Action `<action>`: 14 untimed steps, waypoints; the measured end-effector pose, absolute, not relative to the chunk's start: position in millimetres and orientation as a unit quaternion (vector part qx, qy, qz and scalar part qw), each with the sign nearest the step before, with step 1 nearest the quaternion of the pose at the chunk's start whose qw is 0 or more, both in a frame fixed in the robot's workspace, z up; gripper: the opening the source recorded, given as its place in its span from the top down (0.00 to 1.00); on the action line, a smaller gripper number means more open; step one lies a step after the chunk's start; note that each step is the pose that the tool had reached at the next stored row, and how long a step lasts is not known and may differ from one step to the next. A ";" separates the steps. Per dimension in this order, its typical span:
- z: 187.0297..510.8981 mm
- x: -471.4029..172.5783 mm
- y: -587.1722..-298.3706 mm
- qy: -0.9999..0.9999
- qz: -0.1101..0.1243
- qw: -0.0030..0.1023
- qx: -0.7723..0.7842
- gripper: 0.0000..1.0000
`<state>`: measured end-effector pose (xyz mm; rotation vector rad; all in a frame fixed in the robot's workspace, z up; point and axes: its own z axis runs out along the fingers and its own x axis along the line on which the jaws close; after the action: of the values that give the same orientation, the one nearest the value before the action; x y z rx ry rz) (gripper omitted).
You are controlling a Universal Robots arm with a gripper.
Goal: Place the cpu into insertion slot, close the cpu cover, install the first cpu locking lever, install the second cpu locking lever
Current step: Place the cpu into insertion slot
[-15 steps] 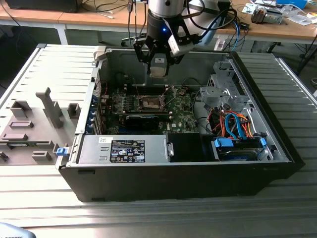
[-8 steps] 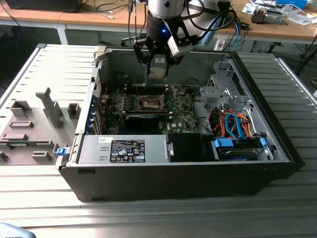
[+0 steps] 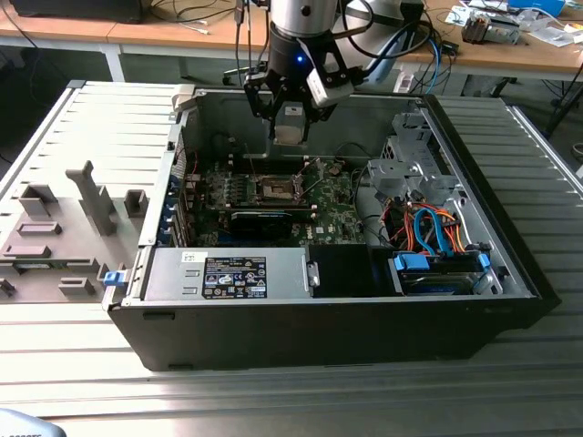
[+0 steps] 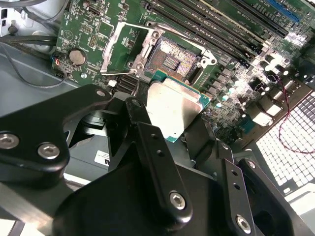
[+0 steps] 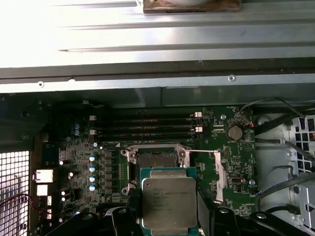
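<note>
One step live: cpu placement. By my read, none of the four steps is done yet.
Claw: claw [image 3: 290, 116] is clenched on the cpu [image 4: 174, 110]. Its black fingers [image 4: 152, 147] pinch two opposite edges, and the silver top faces the wrist cameras.
Cpu location: held in the air inside the open case [image 3: 319, 337], above the green motherboard [image 3: 339, 214]. It touches nothing but the fingers and is not seated.
Insertion slot: insertion slot [image 4: 174, 61] is bare, with the brownish contact field exposed. In the exterior view it sits at 6 o'clock from the claw, near but apart.
Cpu cover: cpu cover [image 4: 110, 46] is flipped up just beside the slot and is off the opening.
Levers: you can't tell their positions reliably from these views.
Alignment: in the first wrist view the chip edges run roughly parallel to the slot frame. The chip overlaps only the frame's near side, so I judge it not centred yet.
Doing it well: keep the chip flat and square to the frame. Get it centred while it is high, then come straight down. Don't slide it sideways over the contacts or press it in. Check that the corner marks match before release.
Risk: a tilted drop or a dragged edge would likely bend contacts. Your fingers could also clip the raised cover.
Counter: the case rests on the ribbed metal counter [image 3: 273, 401].
</note>
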<state>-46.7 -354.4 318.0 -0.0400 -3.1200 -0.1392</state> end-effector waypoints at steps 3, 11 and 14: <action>317.2 -46.7 -354.4 -0.999 -0.045 0.009 -0.013 0.45; 316.7 -46.7 -354.5 -0.999 -0.045 0.009 -0.015 0.45; 316.5 -46.7 -354.4 -0.999 -0.045 0.009 -0.017 0.45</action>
<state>-46.7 -354.4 316.5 -0.0517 -3.1202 -0.1393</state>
